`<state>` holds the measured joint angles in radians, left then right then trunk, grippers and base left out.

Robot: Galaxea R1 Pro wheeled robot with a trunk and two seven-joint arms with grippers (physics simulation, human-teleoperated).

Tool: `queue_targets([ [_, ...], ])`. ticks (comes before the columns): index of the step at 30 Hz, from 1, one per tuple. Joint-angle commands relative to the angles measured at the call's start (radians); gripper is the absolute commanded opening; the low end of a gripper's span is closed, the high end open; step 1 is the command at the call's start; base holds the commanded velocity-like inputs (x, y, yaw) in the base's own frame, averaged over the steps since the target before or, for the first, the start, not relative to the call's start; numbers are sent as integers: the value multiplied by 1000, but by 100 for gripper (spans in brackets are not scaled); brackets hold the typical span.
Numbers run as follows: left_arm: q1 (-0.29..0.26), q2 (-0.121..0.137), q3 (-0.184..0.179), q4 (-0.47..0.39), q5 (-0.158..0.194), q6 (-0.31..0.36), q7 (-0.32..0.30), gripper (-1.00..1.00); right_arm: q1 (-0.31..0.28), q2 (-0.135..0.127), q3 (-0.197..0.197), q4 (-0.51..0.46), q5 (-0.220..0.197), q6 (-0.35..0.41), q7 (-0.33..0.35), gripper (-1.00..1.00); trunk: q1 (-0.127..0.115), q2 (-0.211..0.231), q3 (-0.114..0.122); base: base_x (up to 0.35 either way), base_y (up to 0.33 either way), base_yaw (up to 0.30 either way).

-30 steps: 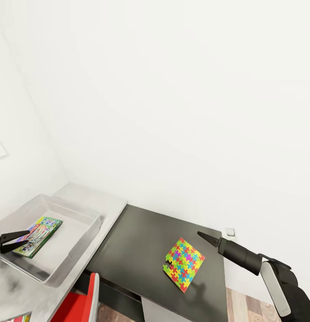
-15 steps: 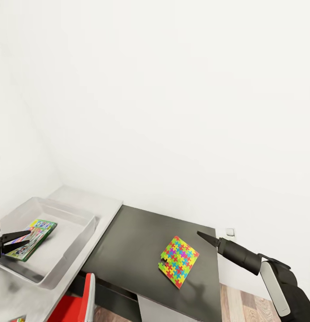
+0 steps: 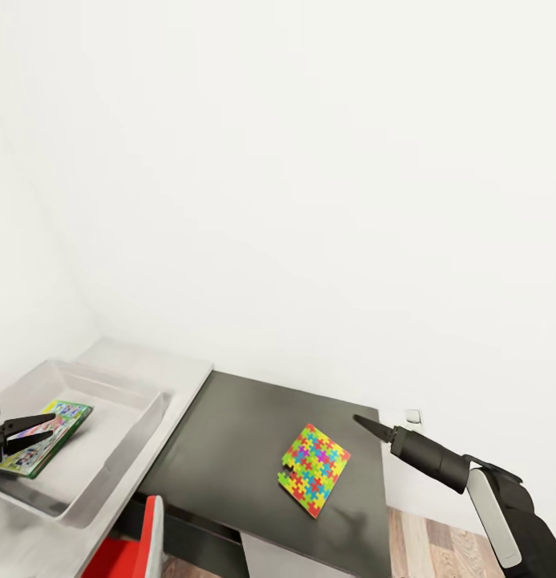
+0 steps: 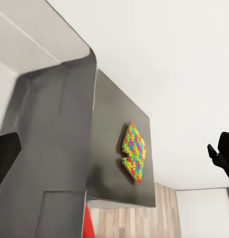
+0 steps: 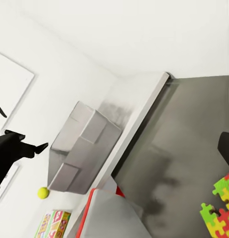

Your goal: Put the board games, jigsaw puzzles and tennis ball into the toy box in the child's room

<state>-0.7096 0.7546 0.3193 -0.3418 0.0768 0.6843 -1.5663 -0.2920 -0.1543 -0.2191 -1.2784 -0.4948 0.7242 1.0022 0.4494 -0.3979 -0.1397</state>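
Note:
The grey toy box [image 3: 109, 449] stands on the light-grey table [image 3: 177, 369] at the left, with one bright board game [image 3: 38, 437] lying flat inside it. My left gripper [image 3: 33, 428] hovers over that game, open and empty. A multicoloured jigsaw puzzle [image 3: 314, 470] lies on the lower dark counter [image 3: 229, 433]. My right gripper [image 3: 366, 425] is open above the counter, just right of the puzzle. In the right wrist view, the tennis ball [image 5: 43, 192] and another board game [image 5: 54, 223] lie beside the toy box [image 5: 82, 148]. The left wrist view shows the puzzle [image 4: 134, 151].
A red chair [image 3: 129, 546] stands in front of the table where it meets the counter. White walls close off the back and left. Wood-plank floor [image 3: 454, 546] shows to the right of the counter, under my right arm.
The whole view has turned rightward, so the toy box and puzzle sit further left in the picture. Both arms hold the same pose, and nothing on the table has moved.

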Motion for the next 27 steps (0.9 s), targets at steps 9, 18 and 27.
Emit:
queue_targets([
  [9,-1,1,0,0,-2,10,-4,100,-1,1,0,-1,-4,6,1,100,1,-2,9,0,0,-194],
  [18,-1,2,0,0,-3,9,-4,100,-1,1,0,-1,-4,6,1,100,1,-2,20,-58,0,-199],
  [27,-1,0,0,0,-3,9,-4,100,-1,1,0,2,-4,6,1,100,1,-2,31,-200,0,-199],
])
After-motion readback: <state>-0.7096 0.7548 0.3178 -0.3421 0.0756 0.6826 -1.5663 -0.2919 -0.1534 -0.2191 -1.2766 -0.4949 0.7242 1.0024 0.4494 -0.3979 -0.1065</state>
